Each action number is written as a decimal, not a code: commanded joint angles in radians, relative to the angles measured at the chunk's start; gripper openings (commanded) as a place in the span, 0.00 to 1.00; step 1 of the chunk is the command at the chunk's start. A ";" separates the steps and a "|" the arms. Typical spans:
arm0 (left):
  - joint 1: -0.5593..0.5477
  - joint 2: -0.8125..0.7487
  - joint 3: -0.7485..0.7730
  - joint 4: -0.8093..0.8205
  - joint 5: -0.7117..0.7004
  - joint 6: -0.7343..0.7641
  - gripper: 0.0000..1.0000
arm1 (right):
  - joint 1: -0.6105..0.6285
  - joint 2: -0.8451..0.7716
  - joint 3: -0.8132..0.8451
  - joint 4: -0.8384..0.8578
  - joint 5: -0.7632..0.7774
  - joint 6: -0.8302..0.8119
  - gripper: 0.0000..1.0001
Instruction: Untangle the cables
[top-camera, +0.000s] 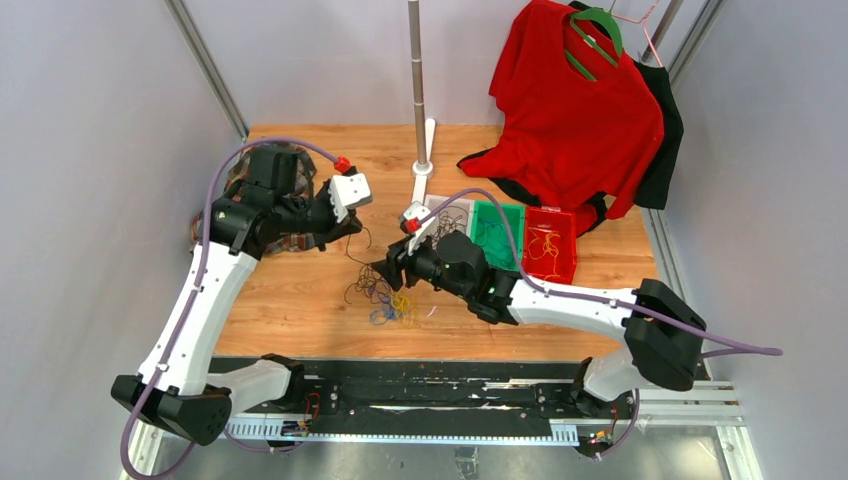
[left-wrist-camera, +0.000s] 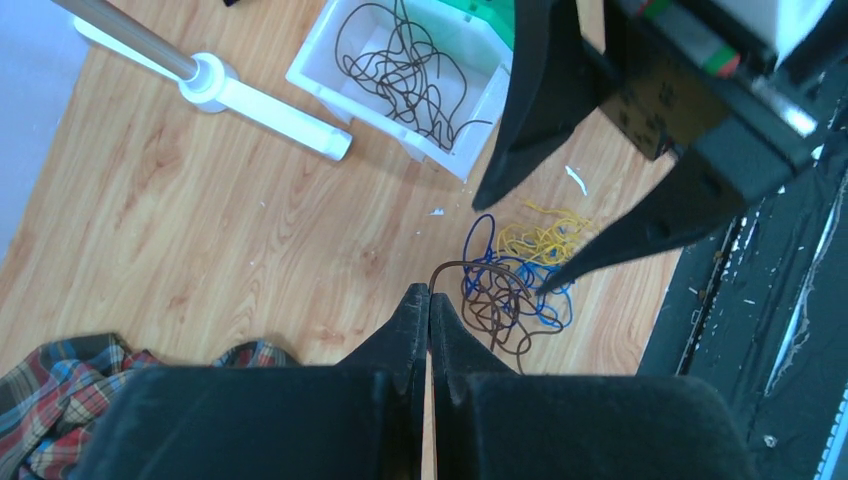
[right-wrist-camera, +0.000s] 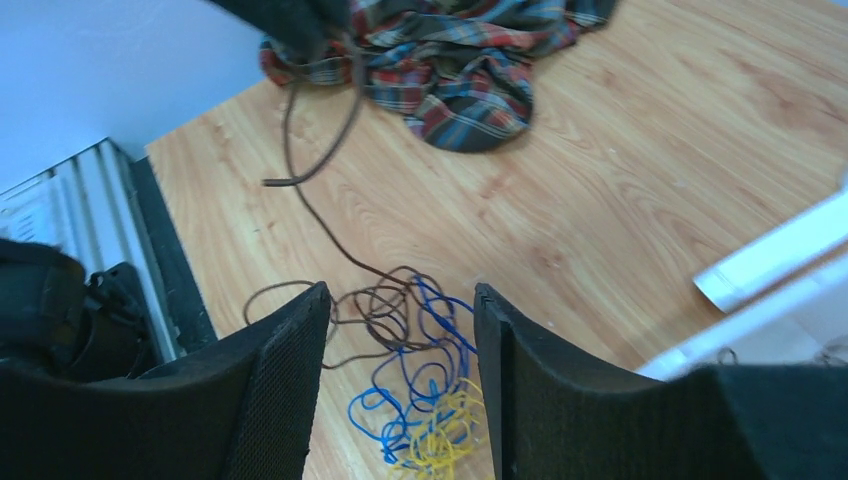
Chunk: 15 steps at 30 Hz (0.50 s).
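Observation:
A wad of cables (top-camera: 385, 297) in dark brown, blue and yellow lies on the wooden table near its front edge. My left gripper (top-camera: 352, 232) is shut on one dark brown cable (left-wrist-camera: 452, 266), which hangs slack from its tips (left-wrist-camera: 430, 293) down to the wad (left-wrist-camera: 515, 300). My right gripper (top-camera: 386, 270) is open high above the wad. In the right wrist view the brown cable (right-wrist-camera: 320, 215) rises to the left gripper (right-wrist-camera: 290, 15) at the top.
A white bin (top-camera: 432, 207) holds dark cables (left-wrist-camera: 405, 70). Beside it are a green bin (top-camera: 497, 212) and a red bin (top-camera: 572, 245) with orange wire. A plaid cloth (right-wrist-camera: 450, 60) lies at left. A pole stand (top-camera: 421, 160) and a hung red shirt (top-camera: 580, 110) stand behind.

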 joint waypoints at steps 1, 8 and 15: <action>-0.008 -0.028 0.043 -0.016 0.048 -0.034 0.00 | 0.026 0.047 0.046 0.143 -0.115 -0.072 0.56; -0.008 -0.041 0.096 -0.038 0.060 -0.047 0.00 | 0.032 0.131 0.100 0.176 -0.135 -0.097 0.57; -0.008 -0.056 0.113 -0.038 0.069 -0.057 0.00 | 0.032 0.185 0.145 0.162 -0.128 -0.094 0.56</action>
